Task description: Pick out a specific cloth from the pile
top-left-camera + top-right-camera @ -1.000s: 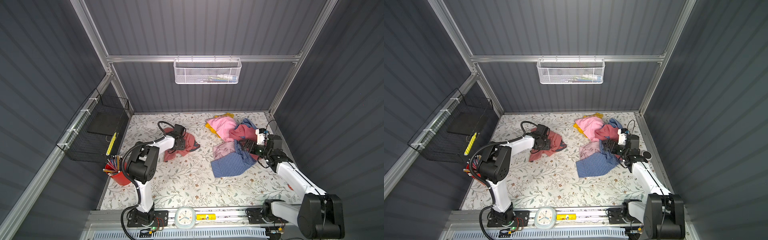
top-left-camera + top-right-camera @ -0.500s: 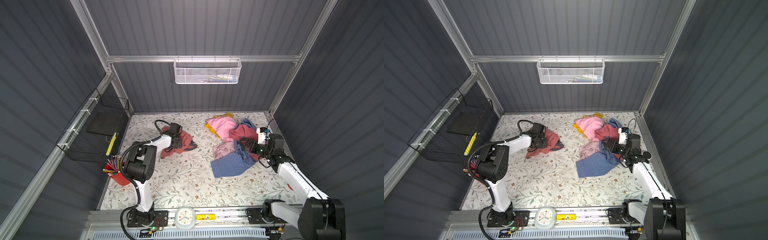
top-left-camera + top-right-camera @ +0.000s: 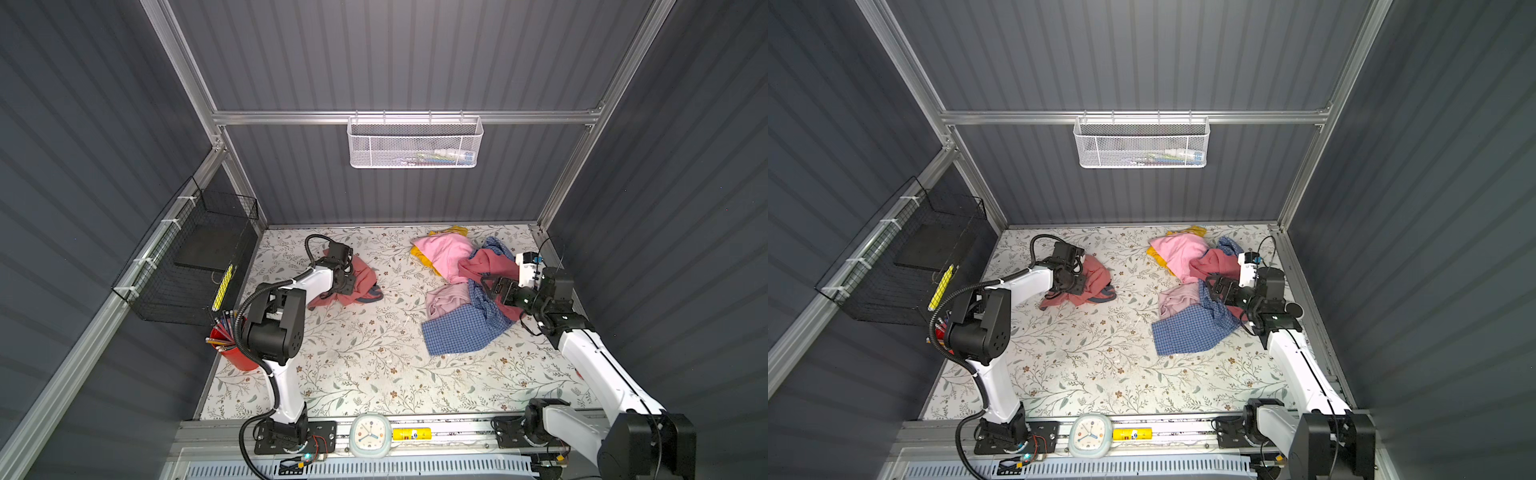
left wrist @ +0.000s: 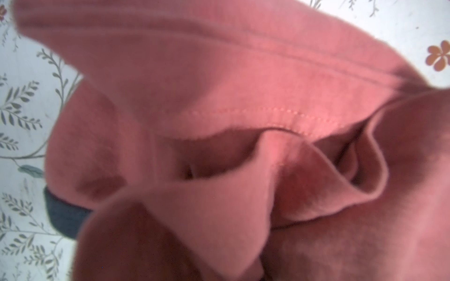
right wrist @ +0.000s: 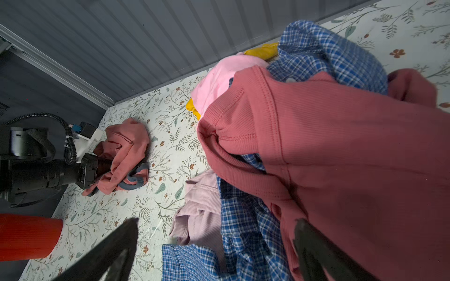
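1. The left gripper (image 3: 345, 284) has closed within the last second. Its fingers now clench a fold of the cloth (image 3: 362, 274).
2. The cloth has bunched and shifted slightly toward the far-left corner of the desk (image 3: 353, 357). It lies well apart from the pile (image 3: 457, 303) at the far-right side, so separation appears essentially achieved.
3. The right gripper (image 3: 487, 288) hangs over the pile with its fingers (image 5: 117, 245) released, grasping nothing.
4. The cloth is salmon-coral, soft and crumpled, with a dark grey-blue trim band (image 4: 60, 214) at its edge.
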